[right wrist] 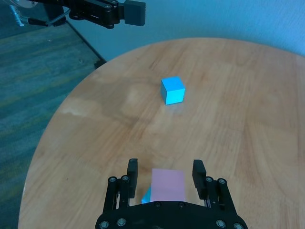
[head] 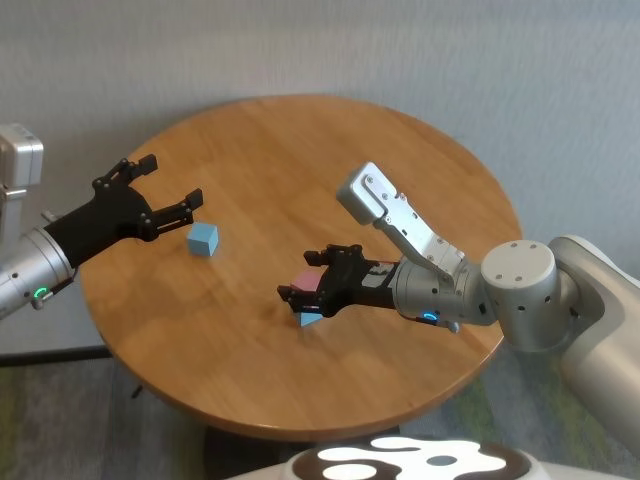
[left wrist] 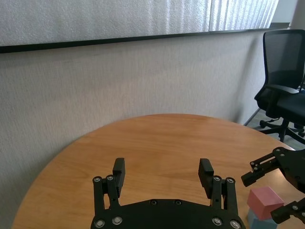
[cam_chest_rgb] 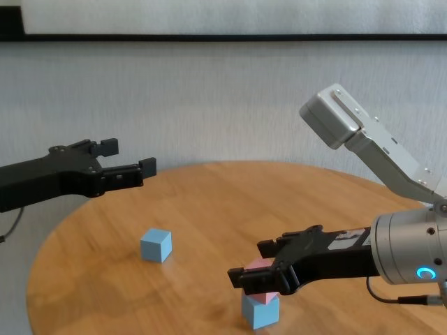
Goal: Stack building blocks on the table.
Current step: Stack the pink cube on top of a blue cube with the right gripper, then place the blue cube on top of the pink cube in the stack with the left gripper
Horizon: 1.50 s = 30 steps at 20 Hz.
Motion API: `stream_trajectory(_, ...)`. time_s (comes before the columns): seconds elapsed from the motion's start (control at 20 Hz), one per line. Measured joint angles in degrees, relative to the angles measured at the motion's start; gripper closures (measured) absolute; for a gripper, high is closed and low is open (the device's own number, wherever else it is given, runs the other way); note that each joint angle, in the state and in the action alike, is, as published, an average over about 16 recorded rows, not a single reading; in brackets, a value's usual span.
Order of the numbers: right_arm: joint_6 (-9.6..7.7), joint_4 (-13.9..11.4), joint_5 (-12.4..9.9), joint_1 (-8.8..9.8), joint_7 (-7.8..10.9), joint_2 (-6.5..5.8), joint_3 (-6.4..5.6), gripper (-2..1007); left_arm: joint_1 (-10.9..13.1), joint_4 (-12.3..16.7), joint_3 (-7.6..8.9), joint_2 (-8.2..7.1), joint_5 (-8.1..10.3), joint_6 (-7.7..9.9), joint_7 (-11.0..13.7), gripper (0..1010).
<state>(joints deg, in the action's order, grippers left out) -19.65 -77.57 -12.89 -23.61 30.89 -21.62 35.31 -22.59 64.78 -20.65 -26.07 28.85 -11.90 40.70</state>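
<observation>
Chest view: at the near side of the desk (cam_chest_rgb: pixel 209 188), a pink block (cam_chest_rgb: pixel 262 269) is seen stacked on a blue block (cam_chest_rgb: pixel 261 311), with the right hand (cam_chest_rgb: pixel 257 266) around the pink one, its fingers slightly parted and a gap visible on each side. Farther off, a second blue block (cam_chest_rgb: pixel 156 245) is seen alone. Beyond it, the left hand (cam_chest_rgb: pixel 127 160) is held wide open and empty above the desk.

Glossy honey-coloured wood-grain table (head: pixel 420 170) holding matt, smooth pink block (cam_chest_rgb: pixel 262 269) and light blue blocks (cam_chest_rgb: pixel 156 245), beside black matt plastic-looking grippers (head: pixel 318 285).
</observation>
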Motion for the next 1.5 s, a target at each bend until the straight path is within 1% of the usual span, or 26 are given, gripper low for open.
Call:
stream_trajectory(0.2,0.12,-0.01,-0.02,0.04,-0.07,-0.01,-0.06,229,0.0,0.0,0.0,0.0,0.0,0.0,0.0,10)
stream_trajectory(0.35,0.87,-0.02,-0.12,0.25,-0.29,-0.06,-0.38,141,0.0,0.0,0.0,0.0,0.0,0.0,0.0,10)
stream_trajectory(0.55,2.63,-0.12,-0.58,0.84,-0.64,-0.24,-1.31,58,0.0,0.0,0.0,0.0,0.0,0.0,0.0,10)
stream_trajectory(0.7,4.35,-0.29,-1.09,1.41,-0.94,-0.46,-2.25,19,0.0,0.0,0.0,0.0,0.0,0.0,0.0,10)
stream_trajectory(0.9,7.5,-0.7,-1.98,2.44,-1.85,-0.81,-4.02,0,0.0,0.0,0.0,0.0,0.0,0.0,0.0,10)
stream_trajectory(1.05,10.35,-0.99,-2.58,3.32,-3.37,-0.8,-5.85,0,0.0,0.0,0.01,0.0,0.0,0.0,0.0,10)
stream_trajectory(1.3,14.73,-1.22,-2.76,4.46,-6.76,-0.27,-8.9,0,0.0,0.0,0.01,0.0,0.0,0.0,0.0,10)
stream_trajectory(1.5,17.61,-1.23,-2.05,5.19,-10.49,0.62,-11.22,0,0.0,0.0,0.01,0.0,0.0,0.0,0.0,10)
